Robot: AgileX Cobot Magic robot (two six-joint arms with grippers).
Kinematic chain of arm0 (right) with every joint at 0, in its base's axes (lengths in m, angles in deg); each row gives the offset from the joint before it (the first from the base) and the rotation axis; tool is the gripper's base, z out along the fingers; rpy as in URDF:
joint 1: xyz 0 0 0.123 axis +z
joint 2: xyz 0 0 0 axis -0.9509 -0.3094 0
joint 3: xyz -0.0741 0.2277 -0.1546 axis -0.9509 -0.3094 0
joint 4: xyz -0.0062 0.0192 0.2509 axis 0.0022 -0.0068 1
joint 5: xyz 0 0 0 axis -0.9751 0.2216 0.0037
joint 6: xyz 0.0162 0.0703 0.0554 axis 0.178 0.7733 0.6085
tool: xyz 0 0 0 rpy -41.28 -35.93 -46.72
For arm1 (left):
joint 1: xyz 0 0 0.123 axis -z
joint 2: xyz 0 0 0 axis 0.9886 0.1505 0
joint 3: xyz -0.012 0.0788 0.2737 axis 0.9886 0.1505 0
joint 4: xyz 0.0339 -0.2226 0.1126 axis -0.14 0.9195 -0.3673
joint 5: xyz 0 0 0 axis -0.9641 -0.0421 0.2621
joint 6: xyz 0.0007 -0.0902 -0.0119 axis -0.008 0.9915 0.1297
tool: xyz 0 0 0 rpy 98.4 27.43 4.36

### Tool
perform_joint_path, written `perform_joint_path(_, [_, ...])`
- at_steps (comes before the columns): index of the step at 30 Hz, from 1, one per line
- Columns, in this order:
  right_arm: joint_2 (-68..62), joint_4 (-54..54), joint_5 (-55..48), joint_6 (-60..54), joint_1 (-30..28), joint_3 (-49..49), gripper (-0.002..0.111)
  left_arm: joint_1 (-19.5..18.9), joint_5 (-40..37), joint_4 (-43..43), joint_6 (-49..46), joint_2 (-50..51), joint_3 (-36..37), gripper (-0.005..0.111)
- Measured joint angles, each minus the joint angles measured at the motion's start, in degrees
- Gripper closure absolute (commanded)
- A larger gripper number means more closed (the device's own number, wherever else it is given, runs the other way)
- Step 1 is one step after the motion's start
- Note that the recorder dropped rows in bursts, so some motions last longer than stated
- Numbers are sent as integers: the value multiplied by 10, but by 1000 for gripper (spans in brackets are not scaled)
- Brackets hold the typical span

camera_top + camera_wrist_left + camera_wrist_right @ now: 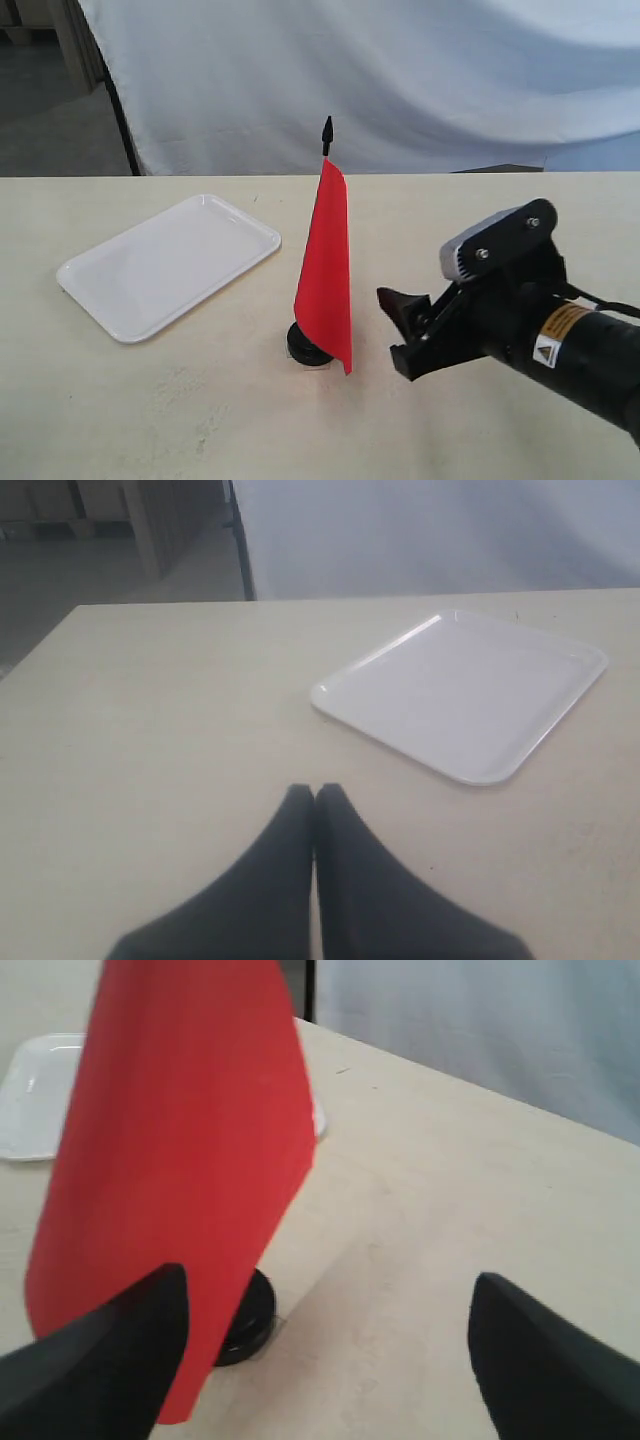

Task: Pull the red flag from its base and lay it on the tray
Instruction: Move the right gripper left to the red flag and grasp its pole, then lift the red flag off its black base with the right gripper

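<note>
The red flag [326, 270] stands upright in its round black base [303, 344] at the table's middle, its black pointed tip up. The cloth hangs down over most of the base. My right gripper [400, 328] is open just to the right of the flag, not touching it. In the right wrist view the red flag [185, 1150] fills one side, the base [248, 1322] peeks from under it, and my right gripper [330, 1305] has wide-apart jaws. The white tray [170, 263] lies left of the flag. My left gripper [315, 798] is shut, empty, well back from the tray [465, 690].
A white cloth backdrop [400, 80] hangs behind the table's far edge. The beige tabletop [150, 400] stretches bare in front of the flag and tray. The left arm is out of the exterior view.
</note>
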Motion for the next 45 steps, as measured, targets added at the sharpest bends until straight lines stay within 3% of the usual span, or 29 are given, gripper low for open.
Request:
perform_joint_path(11, [-139, -1, 35, 0, 73, 74, 35, 0, 0, 0, 0, 0, 0, 107])
perform_joint_path(36, [-305, 10, 39, -8, 75, 217, 35, 0, 0, 0, 0, 0, 0, 107])
perform_joint_path(39, [-306, 10, 40, -11, 75, 217, 46, 0, 0, 0, 0, 0, 0, 107])
perform_joint_path(45, [-306, 11, 40, -12, 75, 217, 85, 0, 0, 0, 0, 0, 0, 107])
